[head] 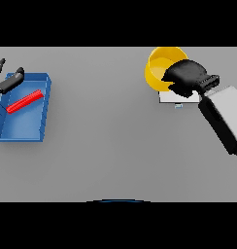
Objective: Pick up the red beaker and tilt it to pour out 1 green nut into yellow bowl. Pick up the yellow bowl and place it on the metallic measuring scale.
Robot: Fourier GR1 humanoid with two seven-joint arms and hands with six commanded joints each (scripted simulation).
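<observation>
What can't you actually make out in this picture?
- Head view: metallic measuring scale mostly hidden under the yellow bowl and right hand.
- Bowl's contents: too unclear to tell.
- Left hand: cut off by the left edge, above the blue tray.

One yellow bowl (159, 68), one blue tray (23, 131), one red beaker (25, 101), apparently lying flat, one scale (175, 98).
</observation>
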